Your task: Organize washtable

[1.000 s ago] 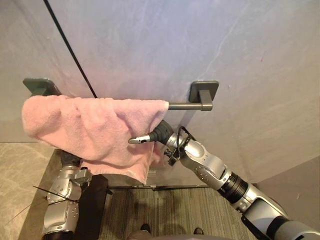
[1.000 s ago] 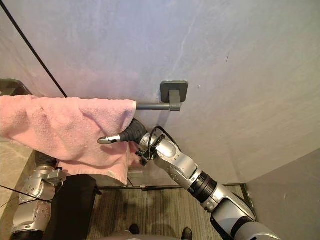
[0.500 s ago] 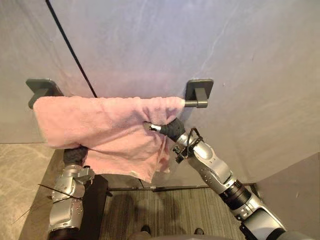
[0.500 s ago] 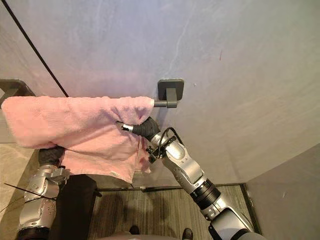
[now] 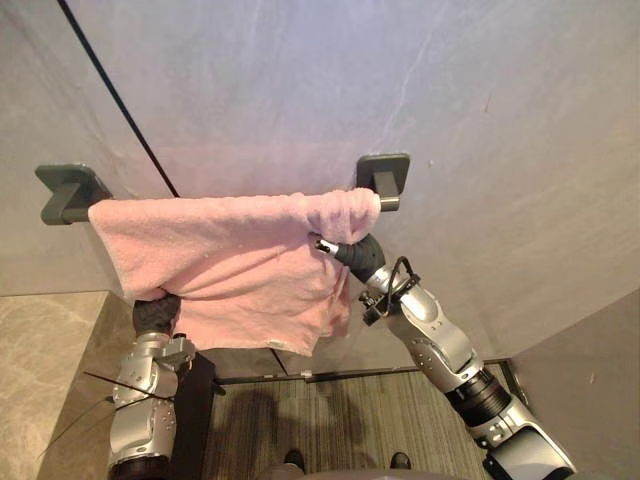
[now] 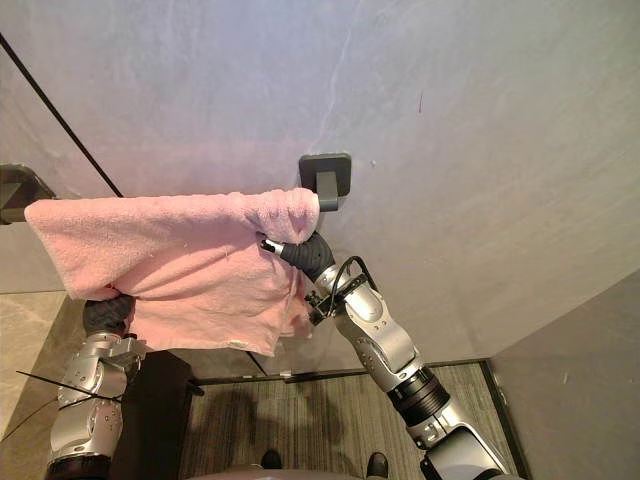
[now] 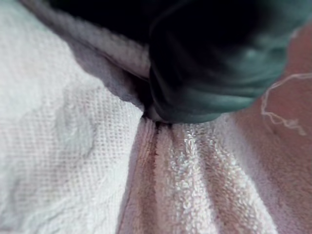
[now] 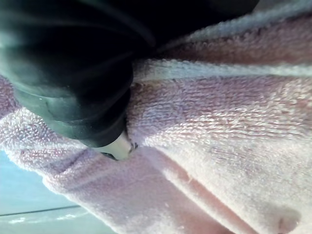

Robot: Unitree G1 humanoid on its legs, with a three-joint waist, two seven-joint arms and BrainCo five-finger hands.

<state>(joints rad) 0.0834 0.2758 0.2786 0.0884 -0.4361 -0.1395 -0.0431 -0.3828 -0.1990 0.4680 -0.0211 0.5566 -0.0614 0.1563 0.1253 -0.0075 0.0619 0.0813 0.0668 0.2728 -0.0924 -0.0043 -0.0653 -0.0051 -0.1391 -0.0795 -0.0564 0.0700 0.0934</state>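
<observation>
A pink towel [image 5: 230, 260] hangs over a dark wall bar that runs between a left bracket [image 5: 62, 190] and a right bracket [image 5: 385, 172]. The towel covers almost the whole bar, and its right end is bunched up against the right bracket. My right hand [image 5: 355, 255] is at the towel's right edge just below the bar, its fingers curled into the cloth [image 8: 204, 112]. My left hand [image 5: 155, 313] reaches up under the towel's lower left corner. Folds of towel [image 7: 195, 175] gather into it.
The bar is fixed to a grey stone wall [image 5: 300, 80] crossed by a thin dark diagonal line. A beige marble surface [image 5: 40, 350] lies at the lower left, with a dark block [image 5: 195, 400] beside my left arm. Striped flooring [image 5: 330, 420] shows below.
My right hand's fingers have curled onto the towel's right edge and drawn it right along the bar, up to the right bracket. My left hand has stayed under the lower left corner.
</observation>
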